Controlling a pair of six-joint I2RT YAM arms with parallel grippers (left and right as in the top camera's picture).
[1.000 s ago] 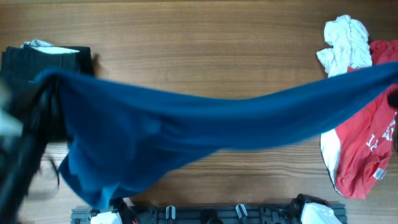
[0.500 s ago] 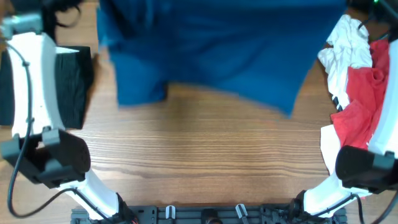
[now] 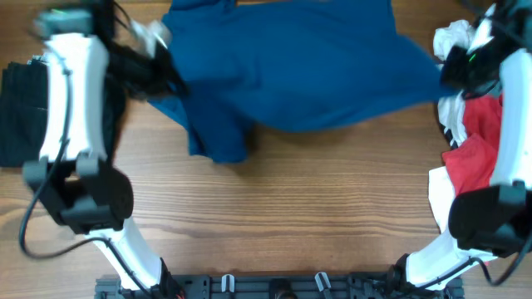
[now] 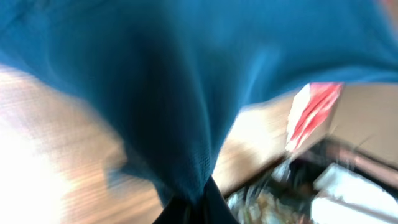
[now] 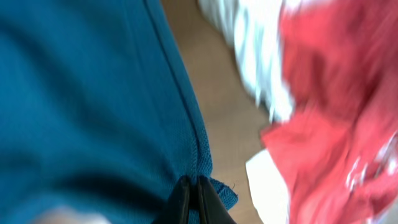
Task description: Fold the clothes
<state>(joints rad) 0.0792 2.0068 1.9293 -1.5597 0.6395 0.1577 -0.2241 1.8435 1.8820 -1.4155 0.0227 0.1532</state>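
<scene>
The deep-blue shirt (image 3: 299, 66) is stretched across the far half of the table between my two arms. My left gripper (image 3: 162, 71) is shut on its left edge; the left wrist view shows the cloth (image 4: 174, 93) bunching into the jaws (image 4: 193, 208). My right gripper (image 3: 449, 71) is shut on its right hem, which the right wrist view (image 5: 93, 93) shows pinched in the jaws (image 5: 191, 193). The black garment (image 3: 21, 116) lies folded at the far left. The white one (image 3: 453, 41) and the red one (image 3: 478, 154) lie crumpled at the right.
The wooden table (image 3: 274, 224) is bare in front of the shirt. The arm bases and a black rail (image 3: 274, 286) run along the near edge. Both white arms stand tall at the left and right sides.
The blue shirt was first held high and wide near the front, then swung to the far side of the table. Both grippers have now drawn slightly nearer, still holding it.
</scene>
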